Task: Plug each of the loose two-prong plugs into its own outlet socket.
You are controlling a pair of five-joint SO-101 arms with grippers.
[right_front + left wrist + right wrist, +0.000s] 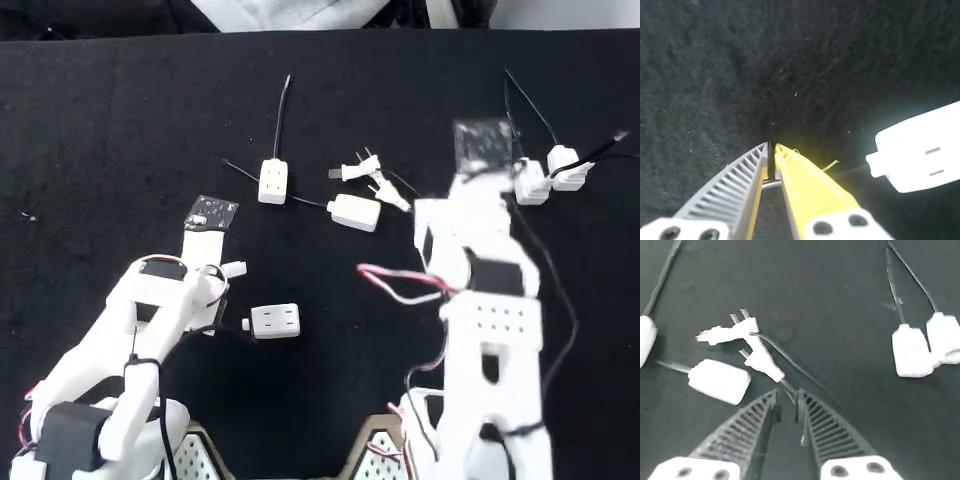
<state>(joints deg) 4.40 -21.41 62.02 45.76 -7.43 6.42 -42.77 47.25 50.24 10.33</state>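
Two loose white two-prong plugs lie crossed at mid-table beside a white outlet socket. In the right wrist view the nearer plug has its thin black cable running under my right gripper's fingers, which stand nearly shut above it. My left gripper is shut on the black cable of another outlet socket, which lies at front centre. A third socket sits further back.
At the back right a white plug sits joined to a socket, with black cables trailing off. Thin black wires cross the black cloth around the plugs. The far left of the table is bare cloth.
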